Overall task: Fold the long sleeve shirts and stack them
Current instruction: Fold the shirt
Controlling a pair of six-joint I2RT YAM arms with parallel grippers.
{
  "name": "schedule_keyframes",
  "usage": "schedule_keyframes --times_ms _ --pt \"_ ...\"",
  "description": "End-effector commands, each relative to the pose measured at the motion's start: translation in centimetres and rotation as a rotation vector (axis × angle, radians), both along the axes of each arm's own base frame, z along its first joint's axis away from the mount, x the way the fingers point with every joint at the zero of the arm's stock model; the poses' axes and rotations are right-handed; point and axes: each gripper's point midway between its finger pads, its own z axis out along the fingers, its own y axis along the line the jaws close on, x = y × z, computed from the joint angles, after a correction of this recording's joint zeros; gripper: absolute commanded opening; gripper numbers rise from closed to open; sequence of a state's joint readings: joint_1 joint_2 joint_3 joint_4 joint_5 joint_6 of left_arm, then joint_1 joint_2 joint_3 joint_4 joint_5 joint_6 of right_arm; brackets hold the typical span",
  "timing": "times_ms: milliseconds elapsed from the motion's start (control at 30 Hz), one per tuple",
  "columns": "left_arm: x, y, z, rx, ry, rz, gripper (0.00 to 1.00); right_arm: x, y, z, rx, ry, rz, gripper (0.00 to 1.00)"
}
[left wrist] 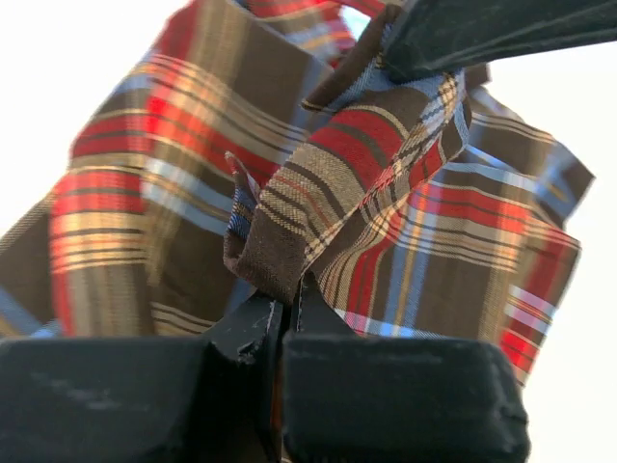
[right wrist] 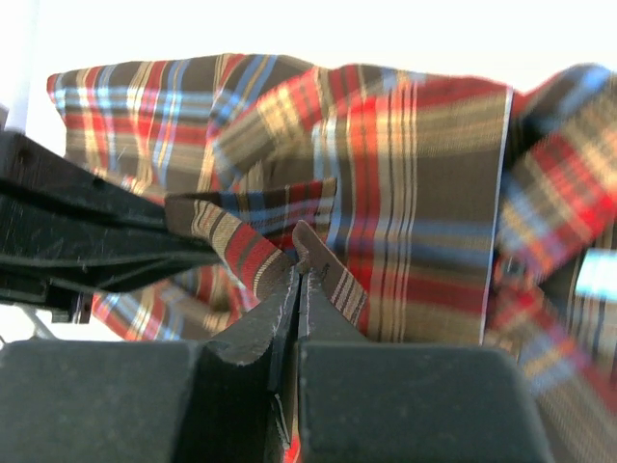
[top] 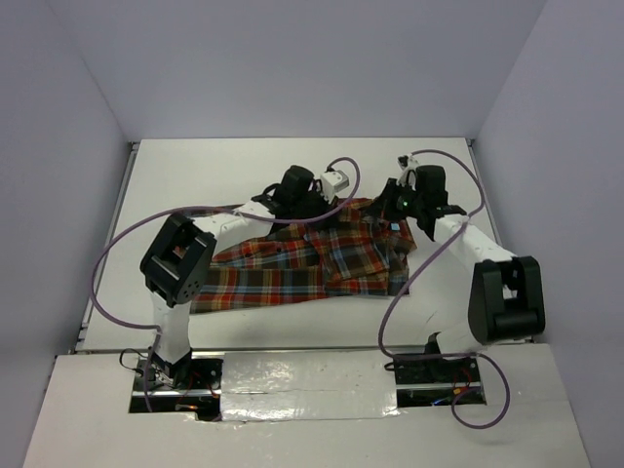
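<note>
Hard to read first. In the top view both sets of fingertips are covered by their own wrist housings, so the grip cannot be judged there. The plaid shirt (top: 302, 265) is bunched, so sleeves, collar and pocket cannot be told apart in any view. Both wrist views are filled with cloth at close range, with blurred edges and a washed-out white background. A dark bar (left wrist: 482, 34) crosses the top right of the left wrist view, and another dark bar (right wrist: 77, 231) enters from the left of the right wrist view. Each looks like part of the other arm, but which part cannot be told.

The left end effector (left wrist: 284, 301) is nearly closed, jaws pinching a narrow folded ridge of the shirt. The right end effector (right wrist: 297, 275) is fully closed, with a thin fold of plaid caught between its tips.

The left arm rises from its base, bends at a high elbow (top: 177, 258) and reaches forward and right to the shirt's far edge. The right arm bends at its elbow (top: 505, 297) and reaches forward and left to the shirt's far right corner. The two wrists are near each other.

The shirt lies mid-counter (top: 244, 166), spread from left of centre to the right, with its far right part gathered up at both end effectors. Purple cables (top: 107, 283) loop off both arms.
</note>
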State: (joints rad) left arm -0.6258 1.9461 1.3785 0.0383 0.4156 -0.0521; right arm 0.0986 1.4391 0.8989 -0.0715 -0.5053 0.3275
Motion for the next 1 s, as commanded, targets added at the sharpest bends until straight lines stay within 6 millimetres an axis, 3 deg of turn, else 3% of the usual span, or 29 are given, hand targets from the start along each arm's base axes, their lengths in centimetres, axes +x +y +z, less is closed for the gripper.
schedule_keyframes --times_ms 0,200,367,600,867,967 --pt "3.9 2.2 -0.8 0.062 -0.068 0.12 0.0 4.9 -0.3 3.7 -0.025 -0.206 -0.016 0.0" --pt "6.0 3.0 -2.3 0.081 -0.078 0.158 0.0 8.0 0.1 1.8 -0.04 -0.168 -0.001 0.0" --pt "6.5 2.8 -3.2 0.07 -0.081 0.155 0.0 8.8 0.7 0.2 -0.027 -0.148 0.032 0.04" --pt "9.4 3.2 -2.0 0.079 -0.193 0.157 0.0 11.0 0.4 1.2 -0.047 -0.192 0.006 0.03" --pt "9.4 3.1 -2.1 0.087 -0.256 0.115 0.0 10.8 0.5 -0.3 -0.041 -0.184 0.014 0.04" --pt "9.0 3.2 -2.8 0.097 -0.3 0.071 0.0 10.2 1.2 0.3 -0.012 -0.231 0.055 0.14"
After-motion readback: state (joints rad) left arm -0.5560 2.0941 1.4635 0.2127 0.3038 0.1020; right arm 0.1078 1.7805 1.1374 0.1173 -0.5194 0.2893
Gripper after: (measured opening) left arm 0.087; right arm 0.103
